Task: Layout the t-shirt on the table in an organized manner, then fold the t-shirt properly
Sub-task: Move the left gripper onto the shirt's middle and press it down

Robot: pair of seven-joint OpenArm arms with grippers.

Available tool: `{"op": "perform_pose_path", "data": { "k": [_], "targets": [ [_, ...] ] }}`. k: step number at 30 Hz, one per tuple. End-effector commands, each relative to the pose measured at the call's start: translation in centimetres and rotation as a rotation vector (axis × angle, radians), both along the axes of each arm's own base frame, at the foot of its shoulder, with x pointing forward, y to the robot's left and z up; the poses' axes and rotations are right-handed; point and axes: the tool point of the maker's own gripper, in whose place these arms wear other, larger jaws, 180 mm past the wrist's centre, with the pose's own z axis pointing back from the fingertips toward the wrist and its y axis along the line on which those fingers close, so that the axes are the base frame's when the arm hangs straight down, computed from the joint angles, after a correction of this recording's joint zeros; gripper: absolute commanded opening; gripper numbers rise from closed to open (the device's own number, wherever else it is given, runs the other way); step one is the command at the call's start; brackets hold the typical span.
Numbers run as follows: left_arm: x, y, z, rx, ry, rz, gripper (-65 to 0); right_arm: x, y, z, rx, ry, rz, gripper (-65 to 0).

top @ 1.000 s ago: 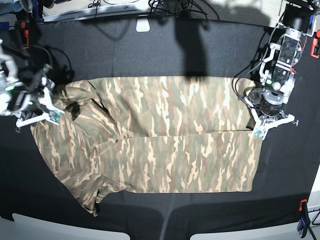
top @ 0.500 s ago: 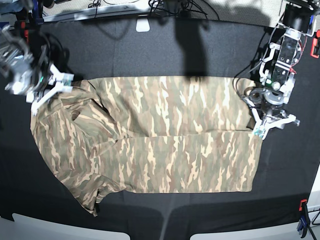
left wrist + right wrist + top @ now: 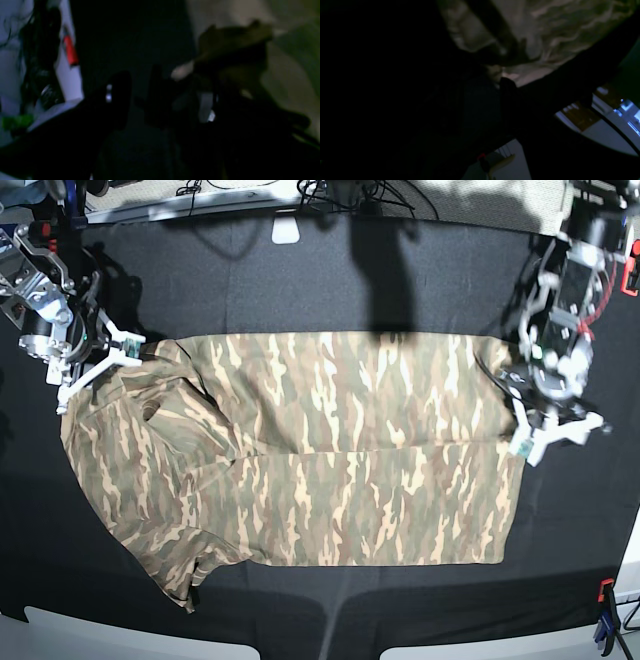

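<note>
Base view is showing the left gripper (image 3: 558,437) hanging at the t-shirt's (image 3: 330,470) hem corner, white fingers (image 3: 523,446) splayed wide apart and gripping nothing. Across the cloth, the right gripper (image 3: 95,365) is sitting at the shoulder end, prongs parted over the sleeve edge; whether fabric is pinched between them, I cannot tell. The camouflage t-shirt is lying roughly flat mid-table (image 3: 300,290), its far half doubled over, one sleeve (image 3: 175,565) poking toward the front edge. Both wrist views are too dark to help.

left gripper (image 3: 558,436) jaws spread, right gripper (image 3: 97,366) jaws parted
</note>
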Motion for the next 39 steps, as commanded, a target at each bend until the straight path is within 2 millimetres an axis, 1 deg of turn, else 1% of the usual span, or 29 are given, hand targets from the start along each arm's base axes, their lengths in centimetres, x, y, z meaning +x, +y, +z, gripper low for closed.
{"op": "perform_pose_path", "data": {
  "k": [1,3,5,7,9,11,12,14,16,19,21,23,25,28,31,34,36,39],
  "targets": [
    [1.6,1.0,2.7,0.044,-0.079,0.010,-31.5,1.3,-1.2,1.6,-0.038,-0.052,-0.007,-43.2],
    [2.1,1.3,3.7,0.054,-0.115,0.034,-31.5,1.5,-1.2,1.8,-0.036,-0.066,-0.012,-43.2],
    [2.4,0.8,4.6,0.039,-0.141,0.028,-31.5,1.7,-1.2,1.9,-0.034,-0.075,-0.015,-43.2],
    [2.6,-0.3,5.7,-0.010,-0.176,0.013,-31.5,1.8,-1.1,2.0,-0.032,-0.078,-0.016,-43.2],
    [3.0,-2.0,7.4,-0.097,-0.225,-0.009,-31.5,1.8,-1.2,2.0,-0.033,-0.079,-0.015,-43.2],
    [3.0,-4.8,8.6,-0.247,-0.238,-0.054,-31.5,1.8,-1.3,2.1,-0.035,-0.078,-0.014,-43.2],
    [2.8,-6.7,8.8,-0.340,-0.211,-0.101,-31.5,1.8,-1.4,2.2,-0.040,-0.078,-0.014,-43.2],
    [1.8,-11.3,8.9,-0.545,-0.140,-0.226,-31.5,1.8,-2.0,2.5,-0.055,-0.078,-0.014,-43.2],
    [0.5,-15.3,9.0,-0.667,-0.081,-0.361,-31.5,1.8,-2.9,3.1,-0.077,-0.079,-0.016,-43.2],
    [-1.3,-20.4,8.6,-0.856,-0.031,-0.463,-31.5,1.8,-4.1,4.1,-0.078,-0.095,-0.039,-43.2],
    [-2.1,-23.1,8.4,-0.956,-0.030,-0.484,-31.5,1.8,-4.0,4.4,-0.053,-0.099,-0.044,-43.2],
    [-2.8,-25.5,7.9,-1.029,-0.016,-0.488,-31.5,1.8,-3.7,4.5,-0.036,-0.097,-0.038,-43.2],
    [-3.4,-27.9,7.1,-1.082,0.019,-0.494,-31.5,1.8,-2.7,4.4,-0.006,-0.092,-0.012,-43.2],
    [-4.2,-30.9,6.0,-1.145,0.072,-0.497,-31.5,1.9,-1.7,4.6,0.011,-0.092,0.018,-43.2],
    [-5.0,-33.3,4.5,-1.181,0.113,-0.500,-31.5,1.9,-1.6,4.6,0.012,-0.094,0.023,-43.2],
    [-5.6,-34.8,3.0,-1.150,0.147,-0.504,-31.5,1.9,-1.4,4.5,0.026,-0.092,0.024,-43.2],
    [-5.6,-35.2,2.3,-1.125,0.149,-0.502,-31.5,2.0,-0.9,4.3,0.041,-0.093,0.026,-43.2],
    [-5.7,-34.8,0.4,-1.049,0.167,-0.495,-31.5,2.0,0.9,3.3,0.092,-0.093,0.027,-43.2]
  ]
}}
